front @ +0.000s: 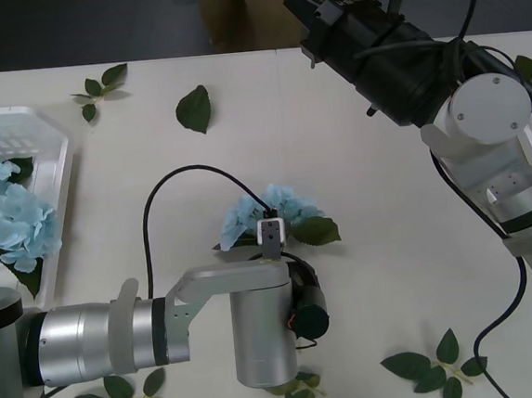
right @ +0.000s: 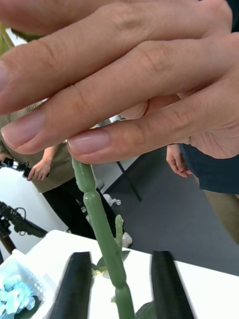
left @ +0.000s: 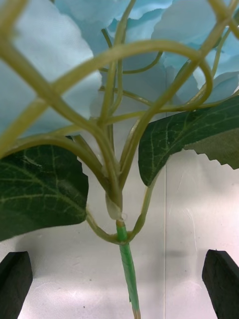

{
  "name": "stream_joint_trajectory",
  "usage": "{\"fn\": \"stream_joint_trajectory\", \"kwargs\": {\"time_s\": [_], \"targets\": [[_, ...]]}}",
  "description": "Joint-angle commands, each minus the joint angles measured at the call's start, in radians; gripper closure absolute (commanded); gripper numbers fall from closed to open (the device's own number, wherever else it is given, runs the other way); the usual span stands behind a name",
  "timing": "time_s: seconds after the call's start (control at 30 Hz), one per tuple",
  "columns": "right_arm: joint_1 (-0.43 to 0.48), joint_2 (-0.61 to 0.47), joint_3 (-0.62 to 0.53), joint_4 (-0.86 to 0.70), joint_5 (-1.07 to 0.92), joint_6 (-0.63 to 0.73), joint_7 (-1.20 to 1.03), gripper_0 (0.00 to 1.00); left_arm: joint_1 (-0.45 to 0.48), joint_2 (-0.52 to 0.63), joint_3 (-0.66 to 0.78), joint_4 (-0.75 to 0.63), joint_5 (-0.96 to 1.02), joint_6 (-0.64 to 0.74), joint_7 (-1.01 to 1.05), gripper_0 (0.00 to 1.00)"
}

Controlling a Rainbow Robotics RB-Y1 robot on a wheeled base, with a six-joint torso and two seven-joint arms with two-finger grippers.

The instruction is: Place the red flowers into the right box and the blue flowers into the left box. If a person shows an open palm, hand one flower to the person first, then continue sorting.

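Blue flower is lying at the centre of the worktop, head toward 12 o'clock, stem toward 6. The left end effector is parked right over it. In the left wrist view its fingers are released, set wide on either side of the stem just below the fork, with nothing gripped. The left box is at 9 o'clock and other blue flowers are already inside it.

The right end effector is raised toward 12 o'clock, at the far edge of the worktop. A green stem is seen standing up between its black fingers. A person's hand is laid over the stem's upper end, so the bloom is hidden and its colour can't be told. Whether the stem is clenched can't be told either: a gap is seen on both sides of it, and any contact would be lower down, out of sight.

Step judged in hand is the handover:
- Right arm should be kept steady, and the stem released only once the hand is closed on it.
- No pulling back until the stem is clear of the fingers.
- Left pick is best held until then.
- Left grip should be taken on the single stem below the fork, not on the leaves.
- Loose leaf sprigs are to be left alone.

No brand, label or readable writing is seen.
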State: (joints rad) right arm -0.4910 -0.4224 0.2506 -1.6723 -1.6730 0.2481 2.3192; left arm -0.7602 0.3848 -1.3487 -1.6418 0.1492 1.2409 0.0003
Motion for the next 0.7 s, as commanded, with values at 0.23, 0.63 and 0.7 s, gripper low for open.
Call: {"fn": "stream_joint_trajectory", "kwargs": {"time_s": [0.23, 0.63, 0.7], "targets": [[-0.026, 0.02, -0.048, -0.017, 0.006, 0.04, -0.02, 0.0, 0.036, -0.018, -0.015, 0.025, -0.014, 0.006, 0.004, 0.0], [0.166, -0.225, -0.12, -0.155, -0.145, 0.184, -0.007, 0.0, 0.038, -0.018, -0.017, 0.025, -0.014, 0.014, 0.004, 0.0], [0.215, -0.28, -0.149, -0.175, -0.177, 0.191, -0.006, 0.0, 0.038, -0.017, -0.017, 0.025, -0.014, 0.014, 0.004, 0.0]]}}
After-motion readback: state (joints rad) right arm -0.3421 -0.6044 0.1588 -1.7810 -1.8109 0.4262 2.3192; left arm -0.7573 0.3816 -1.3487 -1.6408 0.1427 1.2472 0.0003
